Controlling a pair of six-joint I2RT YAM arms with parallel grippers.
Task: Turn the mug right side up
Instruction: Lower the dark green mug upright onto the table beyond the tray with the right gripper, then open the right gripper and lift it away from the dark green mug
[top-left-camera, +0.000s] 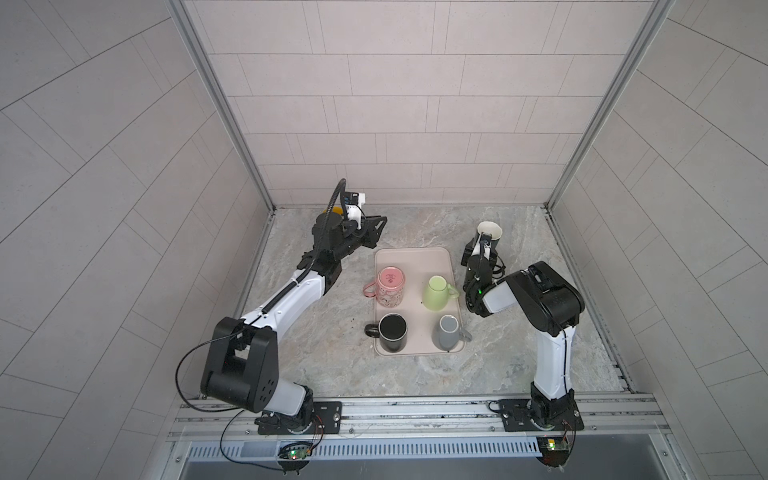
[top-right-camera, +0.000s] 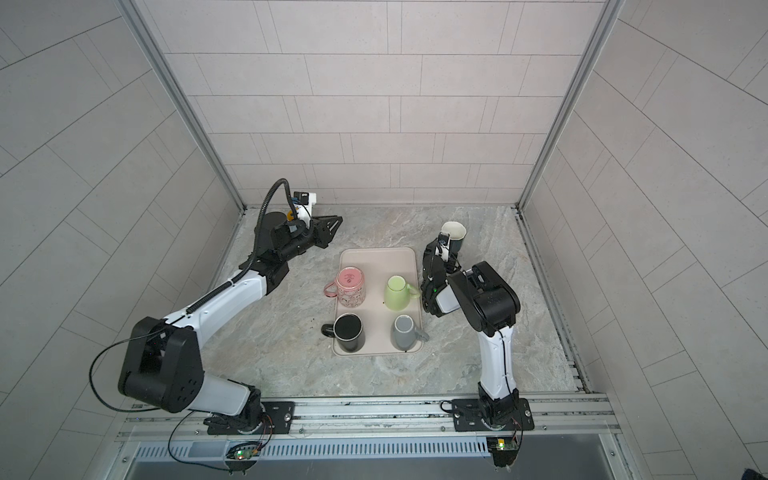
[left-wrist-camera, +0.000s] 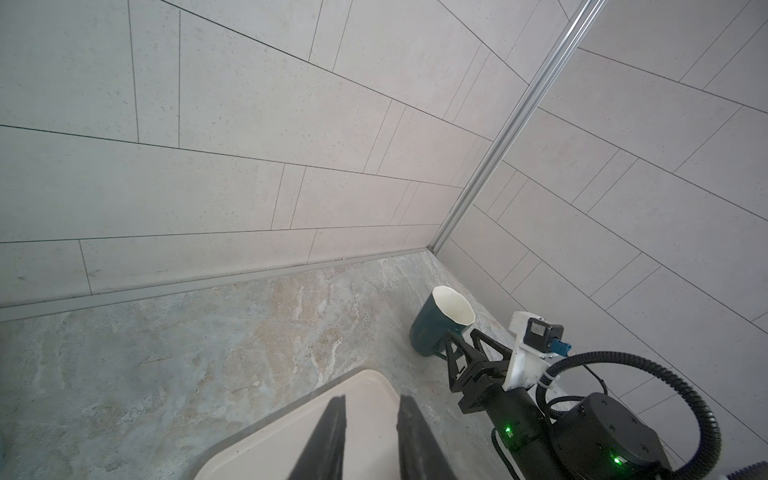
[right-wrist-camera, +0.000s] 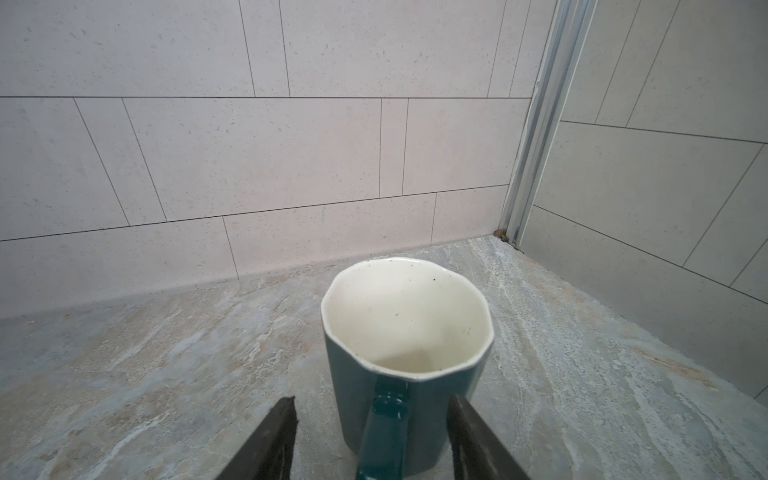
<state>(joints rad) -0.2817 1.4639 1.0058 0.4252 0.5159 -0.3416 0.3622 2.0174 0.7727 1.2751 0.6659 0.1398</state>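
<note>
Teal mug (right-wrist-camera: 407, 353) upright on stone table (right-wrist-camera: 166, 353), right claw (right-wrist-camera: 372, 399) wide, either side of its handle, not touching, left claw (left-wrist-camera: 372, 399) narrow, empty, over tray (left-wrist-camera: 270, 415).

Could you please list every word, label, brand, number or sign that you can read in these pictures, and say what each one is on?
No text can be read in any view.
pink mug: a dark red mark on its upturned base, too blurred to read.
teal mug: no lettering shows.
tray: no lettering shows.
</note>
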